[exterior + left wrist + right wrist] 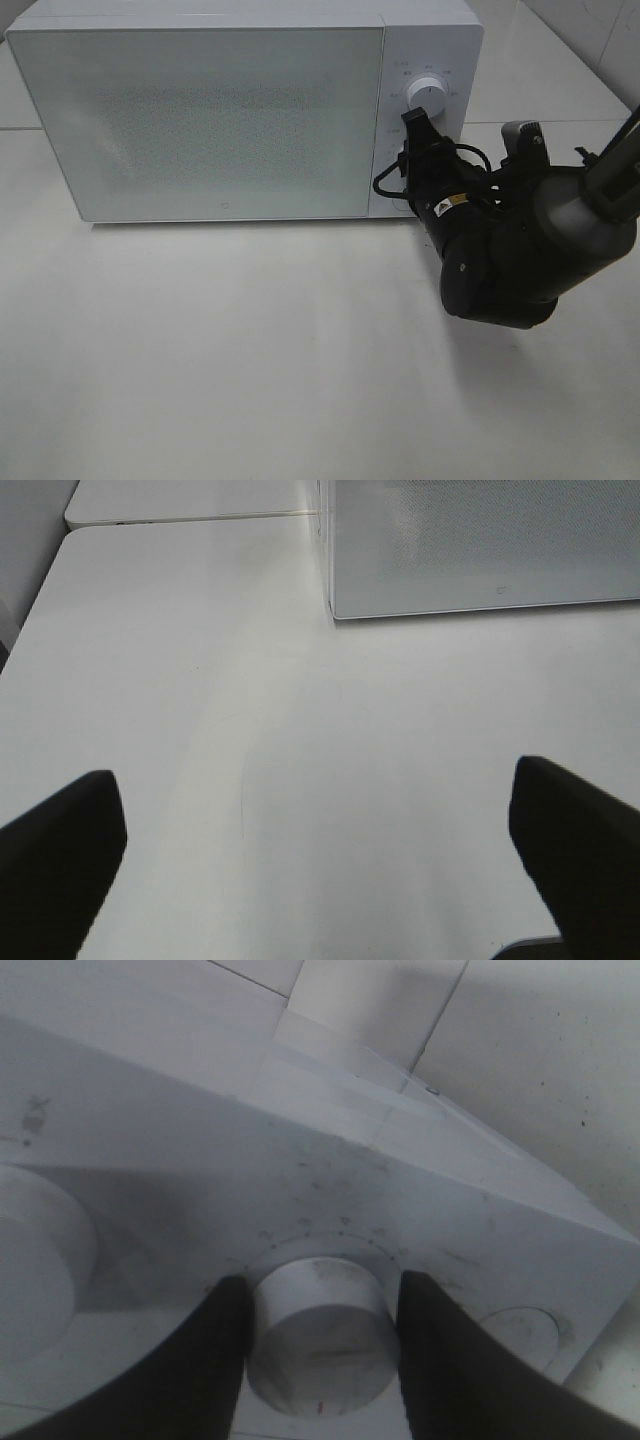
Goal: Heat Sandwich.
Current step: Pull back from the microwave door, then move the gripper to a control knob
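Note:
The sandwich is out of view. A white microwave (220, 110) stands at the back of the table with its frosted door closed. My right gripper (322, 1288) is shut on a round white dial (320, 1350) on the control panel, with a black finger (215, 1360) pressed against each side. In the exterior view the right gripper (415, 135) reaches onto the panel just below the upper dial (427, 95) and hides the gripped one. My left gripper (315, 775) hangs open over bare table with nothing between its fingers. It does not show in the exterior view.
The white table (250, 350) stretches in front of the microwave. The microwave's front lower corner (340, 610) lies ahead of the left gripper. The other dial (30, 1250) sits beside the gripped one. Tiled wall rises behind.

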`<state>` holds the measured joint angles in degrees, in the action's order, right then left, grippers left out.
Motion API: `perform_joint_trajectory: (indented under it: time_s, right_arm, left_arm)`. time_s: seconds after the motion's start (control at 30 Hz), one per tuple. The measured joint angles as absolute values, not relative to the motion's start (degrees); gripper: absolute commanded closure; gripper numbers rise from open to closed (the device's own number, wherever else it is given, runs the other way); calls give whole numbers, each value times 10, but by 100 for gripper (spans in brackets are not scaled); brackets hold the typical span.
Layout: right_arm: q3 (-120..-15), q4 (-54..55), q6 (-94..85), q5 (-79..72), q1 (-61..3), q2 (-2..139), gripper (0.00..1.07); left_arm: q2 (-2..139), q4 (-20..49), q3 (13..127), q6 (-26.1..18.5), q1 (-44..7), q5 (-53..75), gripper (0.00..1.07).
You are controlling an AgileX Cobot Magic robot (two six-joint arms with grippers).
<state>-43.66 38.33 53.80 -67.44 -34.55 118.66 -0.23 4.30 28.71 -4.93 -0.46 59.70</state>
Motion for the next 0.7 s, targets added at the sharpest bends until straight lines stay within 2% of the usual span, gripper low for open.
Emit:
perform_joint_trajectory:
  time_s: [0.4, 0.7]
  right_arm:
    - [-437, 387, 737, -673, -345, 1187, 95]
    - [-437, 387, 792, -671, -345, 1187, 94]
  left_arm:
    - [-2, 43, 287, -49, -5, 597, 3]
    - [-2, 43, 287, -49, -5, 597, 3]
